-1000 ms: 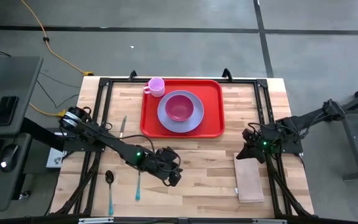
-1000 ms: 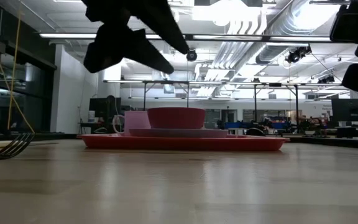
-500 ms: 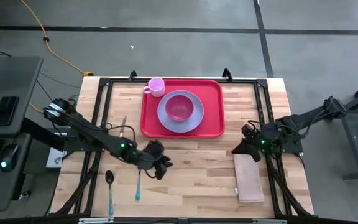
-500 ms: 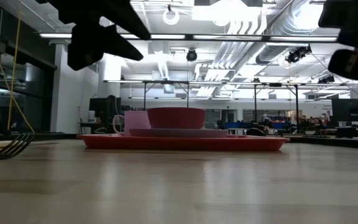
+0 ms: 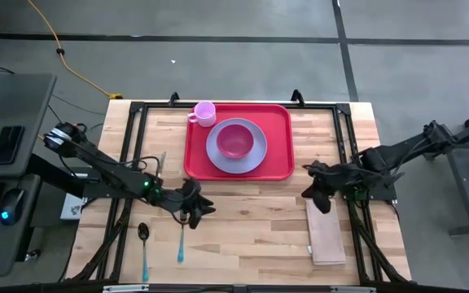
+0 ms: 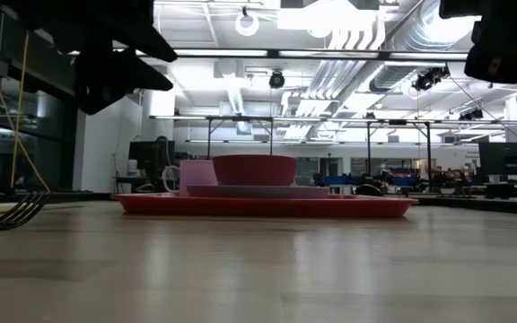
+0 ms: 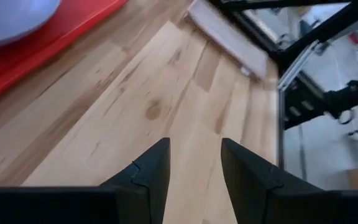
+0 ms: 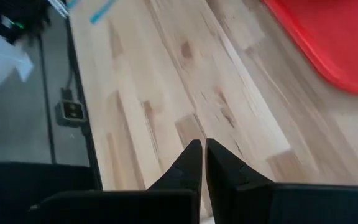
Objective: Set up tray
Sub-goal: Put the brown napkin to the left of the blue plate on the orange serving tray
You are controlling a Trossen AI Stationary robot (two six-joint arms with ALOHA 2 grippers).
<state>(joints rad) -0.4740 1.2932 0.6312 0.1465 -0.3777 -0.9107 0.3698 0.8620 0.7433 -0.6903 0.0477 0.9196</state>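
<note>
The left tool hangs empty above the desk, its fingers parted. The right tool is pinched closed on nothing. Beyond and between both lies the tray.

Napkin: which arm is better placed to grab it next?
Right, probably. The right arm ends just beside the napkin on its own side of the table; its jaws are shut and would need to open first. The left arm ends across the table, by the cutlery.
</note>
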